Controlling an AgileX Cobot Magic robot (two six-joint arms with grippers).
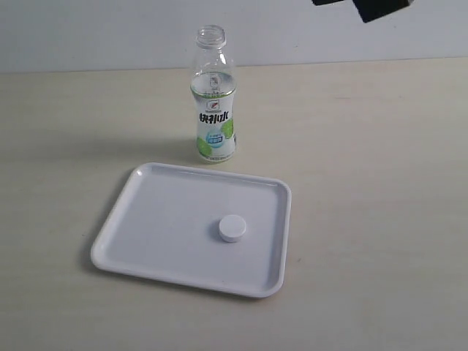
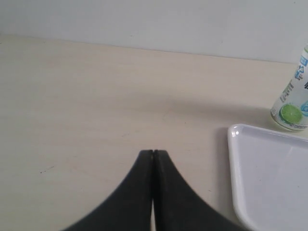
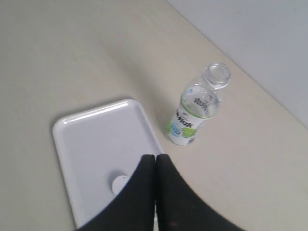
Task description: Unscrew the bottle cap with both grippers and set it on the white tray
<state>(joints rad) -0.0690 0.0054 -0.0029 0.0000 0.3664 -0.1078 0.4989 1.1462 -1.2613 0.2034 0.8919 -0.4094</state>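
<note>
Both grippers show you their fingers pressed together with nothing between them: your left gripper [image 2: 153, 152] hangs over bare table [image 2: 86, 96], its two black fingers meeting in a thin seam, and your right gripper [image 3: 155, 156] shows the same closed seam from high above the white tray [image 3: 96, 139]. You find the bottle cap [image 1: 232, 228] lying flat side up on the tray [image 1: 168, 219], a little to the right of the tray's middle in the exterior view and apart from every rim. From the right wrist camera you see only part of the cap [image 3: 118, 184], because the dark finger stands in front of the rest of it. You see the bottle [image 1: 213, 102] standing upright on the table [image 1: 365, 183] with its mouth open, just beside the tray's far rim. In the right wrist view a narrow strip of table separates the bottle [image 3: 195, 108] from the tray's edge. Your left wrist camera catches only the lower part of the bottle [image 2: 291, 103], with the lime picture on its label, and one rounded corner of the tray [image 2: 269, 183]. At the top edge of the exterior view you see a dark piece of the robot [image 1: 380, 7], but you cannot tell which part it is.
</note>
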